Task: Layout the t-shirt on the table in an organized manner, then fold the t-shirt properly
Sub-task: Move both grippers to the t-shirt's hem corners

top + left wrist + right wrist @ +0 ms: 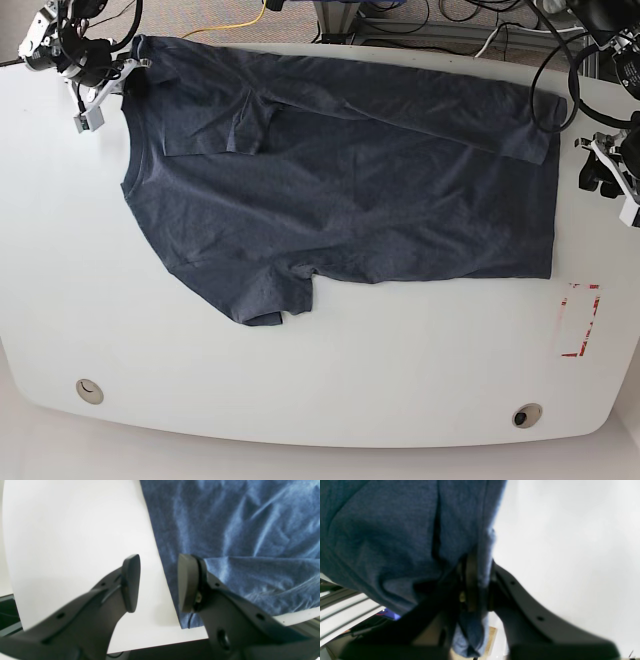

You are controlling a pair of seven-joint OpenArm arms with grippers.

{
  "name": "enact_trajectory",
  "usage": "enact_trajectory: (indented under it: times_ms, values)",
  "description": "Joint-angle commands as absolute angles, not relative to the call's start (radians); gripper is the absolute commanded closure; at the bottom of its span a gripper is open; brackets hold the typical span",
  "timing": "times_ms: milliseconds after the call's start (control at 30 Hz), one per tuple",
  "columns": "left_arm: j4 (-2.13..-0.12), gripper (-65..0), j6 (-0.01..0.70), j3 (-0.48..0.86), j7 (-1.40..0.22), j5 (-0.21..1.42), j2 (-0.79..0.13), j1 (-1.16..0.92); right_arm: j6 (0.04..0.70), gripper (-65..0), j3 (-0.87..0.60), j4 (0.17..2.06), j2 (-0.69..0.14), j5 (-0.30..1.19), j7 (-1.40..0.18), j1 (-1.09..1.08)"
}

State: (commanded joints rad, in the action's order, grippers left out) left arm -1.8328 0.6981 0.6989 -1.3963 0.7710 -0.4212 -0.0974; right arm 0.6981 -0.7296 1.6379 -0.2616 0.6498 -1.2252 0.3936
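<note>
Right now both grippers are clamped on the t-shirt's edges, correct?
Not quite. Only the right gripper is clamped on the t-shirt. The left wrist view shows the left gripper open, empty, straddling the shirt's edge above the table.

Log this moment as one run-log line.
stage: layout | t-shirt: spread on table, top edge folded over | right pincer: clamped on shirt corner | left pincer: open, empty, at shirt edge

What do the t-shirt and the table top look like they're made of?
The t-shirt looks like soft heathered knit, probably cotton: matte navy, it wrinkles and folds easily. The table looks like smooth hard white laminate or coated board, with a faint sheen; the exact material is unclear.
</note>
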Motion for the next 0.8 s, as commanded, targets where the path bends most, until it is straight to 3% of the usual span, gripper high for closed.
enact_trajectory:
  times_ms: [167,367,600,800]
  values:
    - [-1.833,-23.2,0.698,0.691,-1.396,0.769,-0.420,-0.068,0.698,-43.8,-0.731,1.653,-0.285,0.656,-1.225,0.386]
    - [-1.814,-23.3,0.698,0.687,-1.396,0.746,-0.418,-0.005,0.698,-62.8,-0.733,1.753,-0.321,0.657,-1.230,0.337]
    - [-1.670,-23.5,0.661,0.633,-1.392,0.616,-0.410,0.116,0.698,-64.5,-0.725,1.778,-0.371,0.650,-1.230,0.197]
    - [-1.504,-23.5,0.659,0.565,-1.250,0.526,-0.410,0.202,0.698,-64.5,-0.648,1.624,-0.409,0.648,-1.228,-0.001]
